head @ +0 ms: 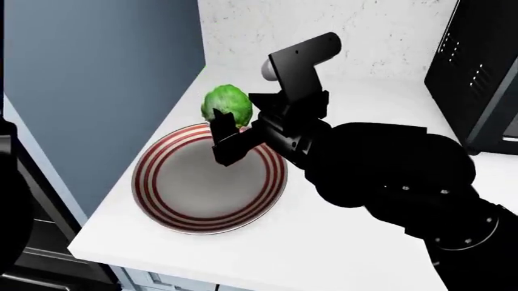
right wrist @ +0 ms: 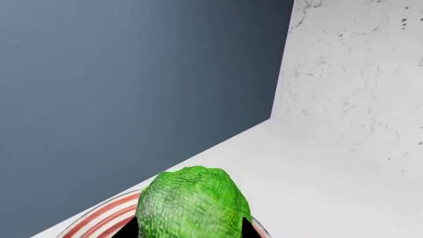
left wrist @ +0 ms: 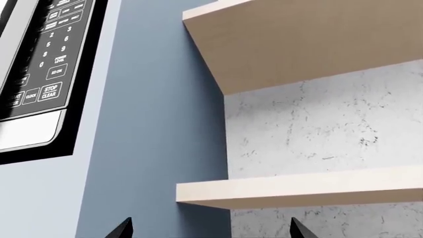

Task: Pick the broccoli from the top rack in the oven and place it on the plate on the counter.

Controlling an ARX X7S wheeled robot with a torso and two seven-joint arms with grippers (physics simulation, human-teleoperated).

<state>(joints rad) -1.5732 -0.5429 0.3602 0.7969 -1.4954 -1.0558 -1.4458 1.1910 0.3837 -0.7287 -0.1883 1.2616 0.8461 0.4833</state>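
On the white counter point(head: 348, 254), nearest the robot, lies the plate point(head: 202, 188) with its red-and-white rings. Above the plate's far rim, the right gripper point(head: 220, 130) pinches the broccoli point(head: 227, 104) between its fingers; the right wrist view shows the green lump point(right wrist: 191, 203) held over the ringed rim point(right wrist: 99, 220). Beyond stand the blue-grey side panel point(head: 97, 79) and the marbled back wall point(head: 364, 30). The left gripper point(left wrist: 210, 230) has its two fingertips spread wide, facing a microwave's keypad point(left wrist: 46, 59) and pale wooden shelves point(left wrist: 297, 191).
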